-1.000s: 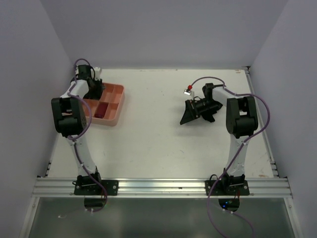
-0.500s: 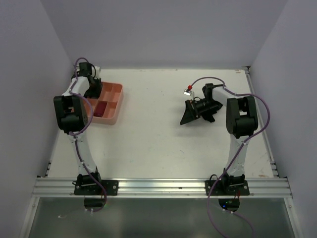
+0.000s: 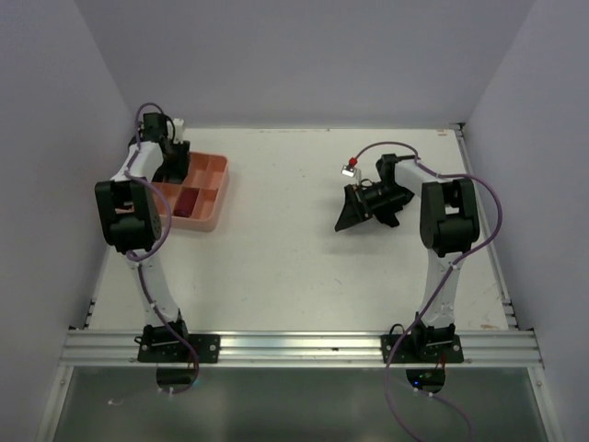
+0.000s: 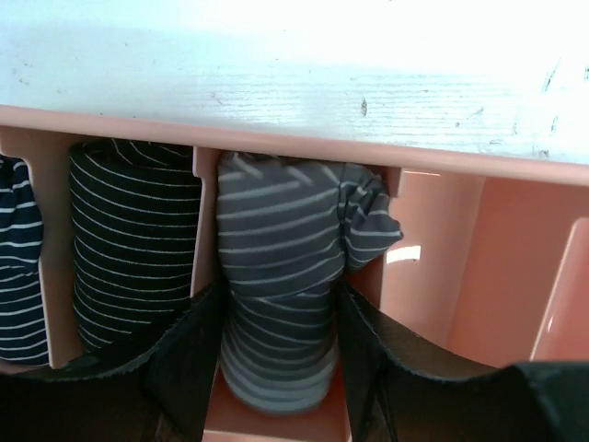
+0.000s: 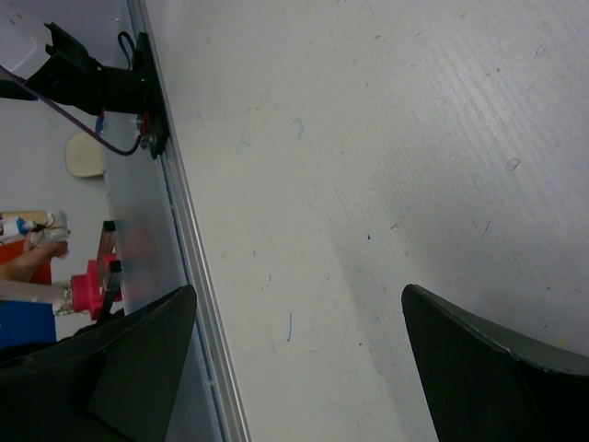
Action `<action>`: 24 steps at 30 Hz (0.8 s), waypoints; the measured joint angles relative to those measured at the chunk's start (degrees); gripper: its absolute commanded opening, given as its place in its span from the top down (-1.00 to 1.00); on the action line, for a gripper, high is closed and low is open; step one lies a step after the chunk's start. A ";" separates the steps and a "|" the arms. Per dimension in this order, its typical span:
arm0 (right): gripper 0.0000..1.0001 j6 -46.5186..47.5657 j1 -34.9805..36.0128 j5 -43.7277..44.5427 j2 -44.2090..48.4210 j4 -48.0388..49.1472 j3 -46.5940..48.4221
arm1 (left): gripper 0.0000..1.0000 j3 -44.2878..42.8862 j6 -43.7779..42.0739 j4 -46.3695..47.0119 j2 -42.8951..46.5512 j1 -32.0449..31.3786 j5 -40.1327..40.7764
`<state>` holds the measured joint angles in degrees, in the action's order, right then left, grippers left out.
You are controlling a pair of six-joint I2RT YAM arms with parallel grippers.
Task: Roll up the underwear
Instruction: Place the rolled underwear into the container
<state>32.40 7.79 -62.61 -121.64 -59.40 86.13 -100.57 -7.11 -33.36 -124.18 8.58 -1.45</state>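
A rolled grey-and-white striped underwear [image 4: 276, 276] lies in a compartment of the salmon-pink tray [image 4: 368, 152]. My left gripper [image 4: 279, 313] reaches down into that compartment. Its black fingers [image 4: 193, 350] stand close on either side of the roll, open, and do not squeeze it. From above, the left gripper [image 3: 172, 166] is at the back left of the tray [image 3: 213, 198]. My right gripper [image 3: 342, 219] hangs wide open over bare table at centre right; in its wrist view the right gripper [image 5: 299, 304] has nothing between its fingers.
A black roll with thin white stripes [image 4: 133, 249] fills the compartment to the left, and a dark striped roll [image 4: 18, 267] sits beyond it. A dark red item [image 3: 189, 201] lies in a front compartment. The compartment to the right [image 4: 433, 258] holds nothing. Walls enclose the table.
The left jaws have spread apart around the grey striped roll, and the left wrist has shifted slightly over the tray. The right arm has stayed still.
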 measured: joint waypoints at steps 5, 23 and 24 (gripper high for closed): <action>-0.97 0.00 0.02 -0.13 0.00 -0.04 0.00 | -0.17 0.33 -1.27 -0.22 0.79 0.02 -0.31; -0.97 -2.21 0.02 0.44 3.08 0.81 -0.04 | 0.11 8.90 -5.51 5.03 21.38 -1.70 -3.21; -0.97 -2.84 0.02 0.59 3.78 1.46 -0.20 | 0.19 9.33 -5.64 5.38 22.49 -2.12 -4.00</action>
<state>29.56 7.81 -62.02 -117.86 -57.93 85.93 -91.24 -12.75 -27.99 -101.69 6.46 -5.45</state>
